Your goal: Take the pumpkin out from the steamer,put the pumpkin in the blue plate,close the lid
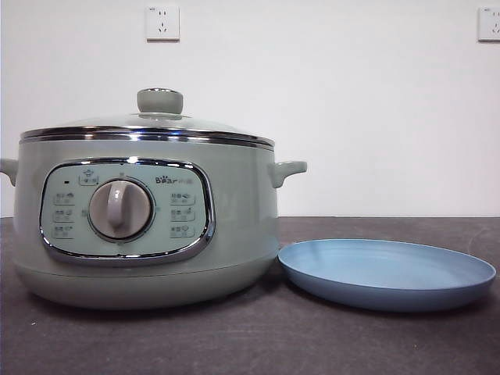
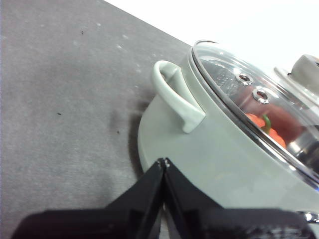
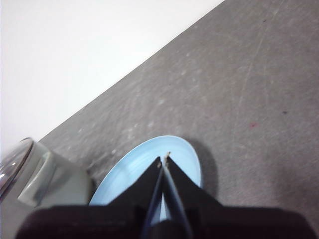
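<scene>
The steamer [image 1: 144,223] is found standing on the dark table [image 1: 250,344], with its control panel and central dial [image 1: 119,209] turned toward the front camera. The lid [image 1: 148,129] is seated on the steamer, chrome rim level all round, with the pale-green knob [image 1: 160,101] upright at its centre.

The blue plate [image 1: 387,273] is observed at the steamer's 3 o'clock in the front view, lying flat just beside the pot's base; whether the two touch cannot be told. Nothing is seen on the plate.

The pumpkin [image 2: 264,127] is located inside the steamer, under the lid. Only part of its orange body and green stem is made out through the glass in the left wrist view.

The left gripper [image 2: 163,162] is held above the table near the steamer's side handle [image 2: 174,97], apart from it, with its jaws pressed together and nothing between them.

The right gripper [image 3: 164,158] is positioned over the blue plate [image 3: 184,149], jaws likewise brought together and gripping nothing. Part of the steamer [image 3: 45,181] is noted at that view's edge.

Neither arm is visible in the front view. Two wall sockets [image 1: 162,23] are recorded on the white wall behind.
</scene>
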Motion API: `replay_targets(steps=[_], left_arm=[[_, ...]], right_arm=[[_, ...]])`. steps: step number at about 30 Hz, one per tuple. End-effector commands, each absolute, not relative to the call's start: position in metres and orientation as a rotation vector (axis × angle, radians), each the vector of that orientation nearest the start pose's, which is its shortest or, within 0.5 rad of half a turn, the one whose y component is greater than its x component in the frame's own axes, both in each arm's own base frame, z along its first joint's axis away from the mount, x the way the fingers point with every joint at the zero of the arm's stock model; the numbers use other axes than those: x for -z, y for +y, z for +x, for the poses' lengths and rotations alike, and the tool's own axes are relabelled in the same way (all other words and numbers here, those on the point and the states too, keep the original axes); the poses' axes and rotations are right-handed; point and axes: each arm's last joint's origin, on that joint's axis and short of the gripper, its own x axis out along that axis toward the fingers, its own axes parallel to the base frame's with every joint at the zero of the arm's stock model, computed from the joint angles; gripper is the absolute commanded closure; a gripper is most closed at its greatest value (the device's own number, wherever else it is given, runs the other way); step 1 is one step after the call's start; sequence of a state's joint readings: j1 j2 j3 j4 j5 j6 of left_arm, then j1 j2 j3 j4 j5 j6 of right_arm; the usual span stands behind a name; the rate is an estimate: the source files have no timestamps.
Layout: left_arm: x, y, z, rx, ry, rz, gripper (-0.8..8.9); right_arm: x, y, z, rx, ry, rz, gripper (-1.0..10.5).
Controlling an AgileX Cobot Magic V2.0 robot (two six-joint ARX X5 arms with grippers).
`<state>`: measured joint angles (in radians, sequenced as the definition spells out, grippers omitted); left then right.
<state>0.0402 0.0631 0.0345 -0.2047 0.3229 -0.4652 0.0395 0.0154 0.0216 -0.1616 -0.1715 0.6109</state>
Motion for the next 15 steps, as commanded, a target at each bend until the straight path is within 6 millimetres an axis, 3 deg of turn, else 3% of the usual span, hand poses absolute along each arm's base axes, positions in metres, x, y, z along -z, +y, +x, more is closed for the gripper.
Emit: replay_targets(steps=[1, 7, 15], left_arm=[[-0.154, -0.006, 0.096, 0.228, 0.283, -0.511, 8.22], [-0.187, -0.005, 0.09, 0.203, 0.212, -0.498, 8.22], [-0.231, -0.004, 0.084, 0.167, 0.164, -0.475, 8.22]], right_arm=[[-0.156, 0.009, 0.095, -0.17, 0.224, 0.634, 9.6], [-0.18, 0.01, 0.092, -0.203, 0.207, 0.617, 9.6], [-0.226, 0.01, 0.092, -0.214, 0.188, 0.505, 9.6]])
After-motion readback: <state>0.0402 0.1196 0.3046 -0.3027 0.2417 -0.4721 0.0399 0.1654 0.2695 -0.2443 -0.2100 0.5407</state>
